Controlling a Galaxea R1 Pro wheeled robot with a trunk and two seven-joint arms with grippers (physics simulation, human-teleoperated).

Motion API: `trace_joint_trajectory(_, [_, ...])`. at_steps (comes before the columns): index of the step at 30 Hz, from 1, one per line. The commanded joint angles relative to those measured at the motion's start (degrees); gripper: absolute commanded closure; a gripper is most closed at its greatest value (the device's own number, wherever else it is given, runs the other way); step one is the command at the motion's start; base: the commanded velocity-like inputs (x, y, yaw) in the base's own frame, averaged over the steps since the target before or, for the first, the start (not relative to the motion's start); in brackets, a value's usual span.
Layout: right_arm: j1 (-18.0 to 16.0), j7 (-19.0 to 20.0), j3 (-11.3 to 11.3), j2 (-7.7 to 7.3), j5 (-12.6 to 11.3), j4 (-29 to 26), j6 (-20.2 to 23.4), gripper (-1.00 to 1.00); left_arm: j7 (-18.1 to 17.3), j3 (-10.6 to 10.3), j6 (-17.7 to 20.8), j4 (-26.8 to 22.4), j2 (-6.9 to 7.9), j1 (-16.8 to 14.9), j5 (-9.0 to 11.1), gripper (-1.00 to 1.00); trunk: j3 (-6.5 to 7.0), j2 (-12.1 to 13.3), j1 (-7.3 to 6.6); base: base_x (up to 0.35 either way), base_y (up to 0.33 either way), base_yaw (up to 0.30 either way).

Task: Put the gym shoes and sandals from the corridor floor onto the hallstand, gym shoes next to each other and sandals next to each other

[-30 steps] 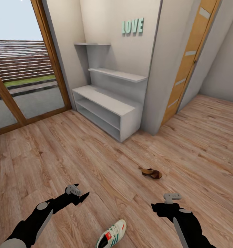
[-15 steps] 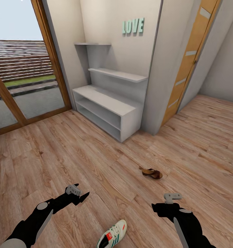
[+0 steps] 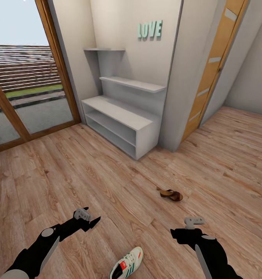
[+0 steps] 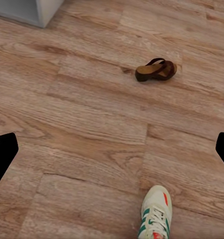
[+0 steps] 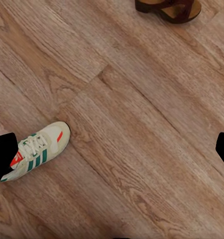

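One gym shoe [image 3: 126, 264] lies on the corridor floor [image 3: 119, 186] between the two arms and close in front of the robot, its long axis running diagonally with the rounded toe pointing forward and toward the right side; it sits nearer to the robot than either tool and roughly midway between them, so neither arm looks clearly better placed. It is a cream-white low sneaker with green side stripes, white laces and a red-orange mark on the tongue. One sandal [image 3: 171, 195] rests further ahead and to the right, nearer the right tool [image 3: 173, 231], a dark brown strap piece over a tan footbed, lying roughly crosswise to the robot's forward direction. Both tools hover above the planks, carrying nothing; the left tool [image 3: 93, 222] shows its dark fingers spread apart, and the right wrist view likewise has fingertips at opposite edges with bare flooring between. The floor is light brown wood-grain plank. Well beyond stands the hallstand [image 3: 119, 126], a pale grey-white low unit with open shelf slots and stepped wall shelves, nothing on it.
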Motion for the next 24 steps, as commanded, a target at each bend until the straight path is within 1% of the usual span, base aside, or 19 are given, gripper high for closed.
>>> trace_joint_trajectory(1, [-0.03, 0.06, -0.02, -0.01, -0.01, -0.07, 0.28, -1.00, -0.02, -0.23, -0.29, 0.02, 0.06, -0.02, 0.06, -1.00, -0.05, -0.02, 0.00, 0.000, 0.000, 0.000])
trace_joint_trajectory(4, [-0.03, 0.06, 0.00, -0.01, -0.01, -0.08, 0.28, -1.00, -0.10, -0.27, -0.30, 0.02, 0.07, 0.39, 0.05, -1.00, -0.05, -0.02, 0.00, 0.000, 0.000, 0.000])
trace_joint_trajectory(7, [-0.03, 0.02, 0.15, -0.01, -0.01, -0.08, 0.24, -1.00, -0.29, -0.30, -0.30, 0.02, 0.07, 1.71, 0.03, -1.00, -0.05, -0.02, 0.00, 0.000, 0.000, 0.000])
trace_joint_trajectory(16, [-0.03, -0.23, -0.29, -0.06, 0.08, -0.21, -0.08, -1.00, -0.36, -0.27, -0.30, 0.02, 0.07, 2.32, 0.10, -1.00, -0.05, -0.02, 0.00, 0.000, 0.000, 0.000])
trace_joint_trajectory(18, [-0.03, -0.25, -0.60, -0.08, 0.08, -0.35, -0.15, -1.00, -0.36, -0.30, -0.30, 0.02, 0.07, 2.33, 0.11, -1.00, -0.40, -0.83, 0.44, 0.000, 0.000, 0.000])
trace_joint_trajectory(19, [-0.03, -0.27, -1.36, -0.07, 0.08, -0.45, -0.21, -1.00, -0.49, -0.36, -0.30, 0.02, 0.03, 2.34, 0.12, -1.00, -0.58, -1.23, 0.66, 0.000, 0.000, 0.000])
trace_joint_trajectory(20, [-0.03, -0.27, -1.53, -0.06, 0.08, -0.48, -0.22, -1.00, -0.62, -0.36, -0.30, 0.02, 0.02, 2.34, 0.11, -1.00, -0.76, -1.63, 0.88, 0.000, 0.000, 0.000])
trace_joint_trajectory(24, [-0.03, -0.27, -2.23, -0.02, 0.08, -1.00, -0.21, -1.00, -2.08, -0.34, -0.30, 0.02, -0.01, 2.34, 0.07, -1.00, -1.52, -3.23, 1.75, 0.000, 0.000, 0.000])
